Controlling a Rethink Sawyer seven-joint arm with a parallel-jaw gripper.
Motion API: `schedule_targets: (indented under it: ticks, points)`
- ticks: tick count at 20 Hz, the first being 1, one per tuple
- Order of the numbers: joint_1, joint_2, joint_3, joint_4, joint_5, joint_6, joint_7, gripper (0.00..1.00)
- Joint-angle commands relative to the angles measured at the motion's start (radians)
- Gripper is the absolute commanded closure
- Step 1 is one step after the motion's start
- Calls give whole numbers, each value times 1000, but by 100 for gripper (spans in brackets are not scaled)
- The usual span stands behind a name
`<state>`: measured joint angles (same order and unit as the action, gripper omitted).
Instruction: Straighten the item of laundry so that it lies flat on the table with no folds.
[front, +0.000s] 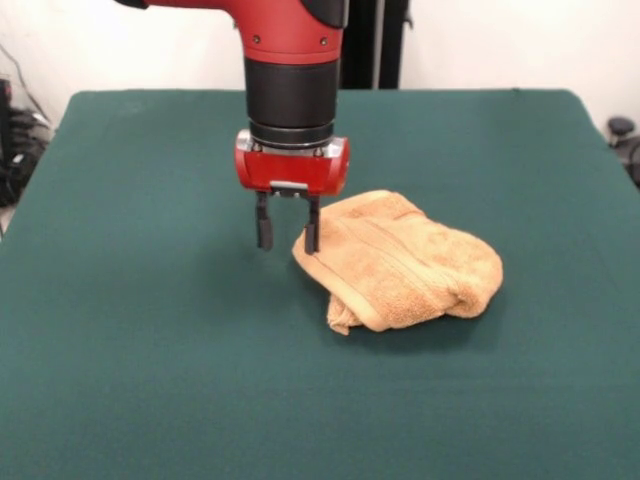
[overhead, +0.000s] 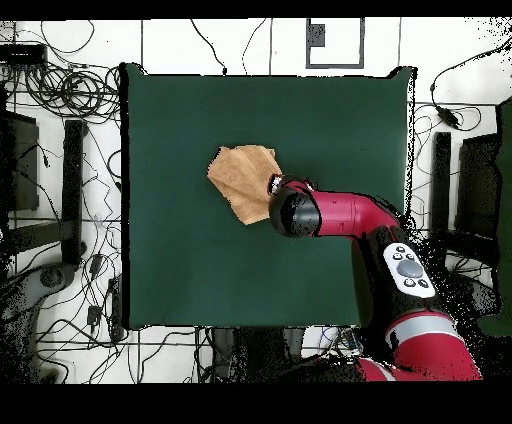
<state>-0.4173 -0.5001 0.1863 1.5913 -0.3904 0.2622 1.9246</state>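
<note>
lying bunched and folded over itself, the towel (front: 405, 262) sat near the middle of the desk (front: 150, 360), so flattening looked barely begun. the pincer (front: 287, 226) hung released at the towel's edge, one finger (front: 312, 230) touching or just beside it, grasping nothing. every fold remained to spread.

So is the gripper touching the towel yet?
Cannot tell. In the front view one finger of the open gripper overlaps the towel's edge, with no gap or contact plain. In the overhead view the arm hides it.

Front cam low across table (front: 120, 380); overhead straight down, both share it.
</note>
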Motion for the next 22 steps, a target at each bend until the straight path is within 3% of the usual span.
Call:
schedule_targets:
  ticks: [1,19,22]
  points:
    - [29,25,32,51,-52,-8,24,100]
    - [9,26,47,78,-31,-16,45,100]
    - [3,22,64,55,-43,5,5,100]
